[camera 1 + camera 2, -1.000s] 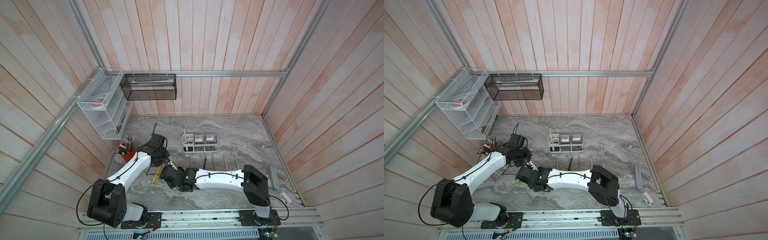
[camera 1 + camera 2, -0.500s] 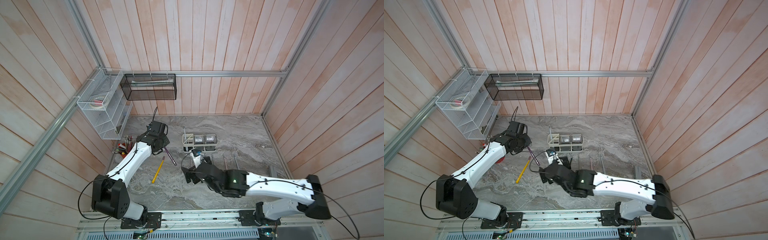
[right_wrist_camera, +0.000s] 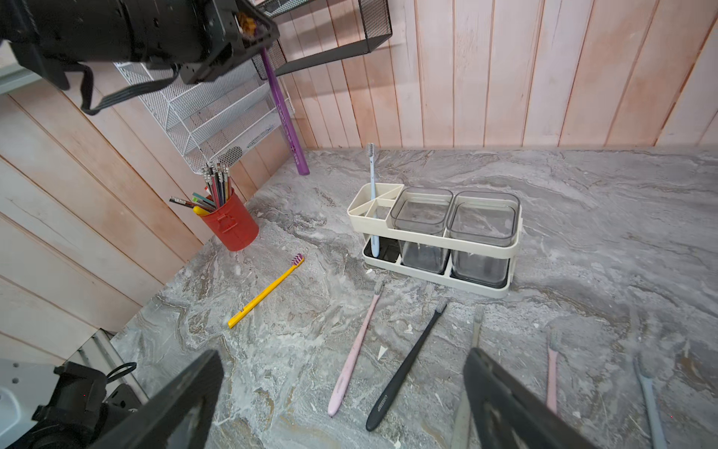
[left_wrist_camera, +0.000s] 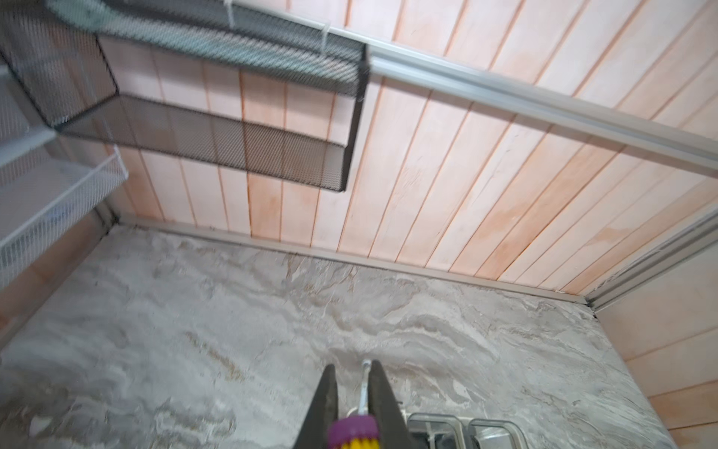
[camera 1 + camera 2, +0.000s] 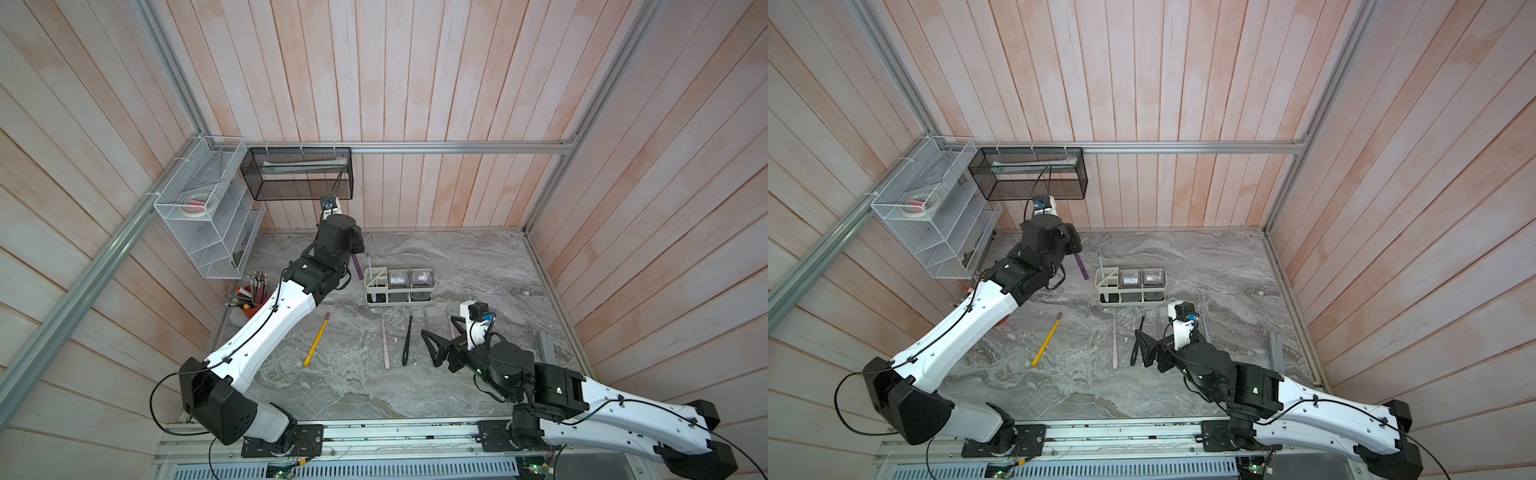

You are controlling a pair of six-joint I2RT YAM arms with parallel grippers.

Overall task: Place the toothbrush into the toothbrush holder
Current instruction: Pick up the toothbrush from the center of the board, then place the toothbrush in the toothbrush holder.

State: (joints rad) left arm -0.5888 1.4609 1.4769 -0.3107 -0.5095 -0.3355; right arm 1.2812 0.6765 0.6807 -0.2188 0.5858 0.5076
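The cream-white toothbrush holder (image 5: 399, 302) (image 5: 1133, 302) (image 3: 439, 243) stands mid-table, and a pale blue toothbrush (image 3: 372, 182) stands upright in its divided slot. My left gripper (image 4: 351, 369) (image 5: 351, 249) hovers just left of the holder. It is shut on the head end of a purple toothbrush (image 5: 356, 266) (image 5: 1080, 268) (image 3: 285, 116), whose handle hangs down clear of the table. My right gripper (image 3: 342, 355) (image 5: 438, 328) is open and holds nothing. It hangs over the table in front of the holder, just right of a pink toothbrush (image 3: 355, 350) and a black toothbrush (image 3: 408, 365).
A yellow toothbrush (image 5: 316, 340) (image 3: 264, 291) lies front left of the holder. More toothbrushes (image 3: 551, 369) lie under and beside the right fingers. A red cup of pens (image 3: 229, 229) stands by the left wall. A white wire rack (image 5: 208, 216) and a black mesh basket (image 5: 299, 174) hang on the walls.
The right arm has swung from the left side across to the right and its jaws have opened wide. The left arm has carried the purple toothbrush up and back to beside the holder.
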